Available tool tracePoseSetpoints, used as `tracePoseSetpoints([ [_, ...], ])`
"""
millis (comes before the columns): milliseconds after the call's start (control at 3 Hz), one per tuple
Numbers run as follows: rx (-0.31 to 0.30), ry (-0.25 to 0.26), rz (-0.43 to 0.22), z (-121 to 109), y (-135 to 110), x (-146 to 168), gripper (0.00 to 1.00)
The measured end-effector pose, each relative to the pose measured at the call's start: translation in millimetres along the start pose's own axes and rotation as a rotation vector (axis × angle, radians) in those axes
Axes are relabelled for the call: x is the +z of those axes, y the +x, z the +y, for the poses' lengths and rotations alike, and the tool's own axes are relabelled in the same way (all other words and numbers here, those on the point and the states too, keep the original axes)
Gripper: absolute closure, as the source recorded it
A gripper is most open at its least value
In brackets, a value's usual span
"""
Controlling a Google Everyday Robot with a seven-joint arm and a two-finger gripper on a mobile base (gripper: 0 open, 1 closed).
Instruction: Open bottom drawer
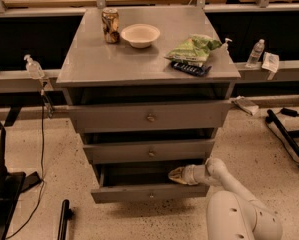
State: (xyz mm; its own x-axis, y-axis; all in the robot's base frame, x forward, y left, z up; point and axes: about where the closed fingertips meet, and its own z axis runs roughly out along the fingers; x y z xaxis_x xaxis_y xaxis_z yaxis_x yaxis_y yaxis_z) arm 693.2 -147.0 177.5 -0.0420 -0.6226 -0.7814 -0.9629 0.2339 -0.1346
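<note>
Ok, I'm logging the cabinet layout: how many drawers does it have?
3. The top drawer sits under the tabletop, the middle drawer below it, and the bottom drawer is lowest, pulled out, with the gripper just above its front edge.

I think this is a lab or a work room, not a home. The floor is hard and speckled. Long grey benches run behind a grey metal cabinet. A pump bottle sits on one bench. A black stand lies on the floor. My claw is inside the open bottom drawer.
</note>
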Motion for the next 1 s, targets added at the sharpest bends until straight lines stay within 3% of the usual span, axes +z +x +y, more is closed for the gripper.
tracePoseSetpoints([
  [333, 0.0, 0.0, 0.0, 0.0, 0.0, 0.0, 0.55],
  [667, 0.0, 0.0, 0.0, 0.0, -0.1, -0.1, 0.23],
  [1000, 0.003, 0.001, -0.01, 2.2, -1.2, -0.9, 0.0],
])
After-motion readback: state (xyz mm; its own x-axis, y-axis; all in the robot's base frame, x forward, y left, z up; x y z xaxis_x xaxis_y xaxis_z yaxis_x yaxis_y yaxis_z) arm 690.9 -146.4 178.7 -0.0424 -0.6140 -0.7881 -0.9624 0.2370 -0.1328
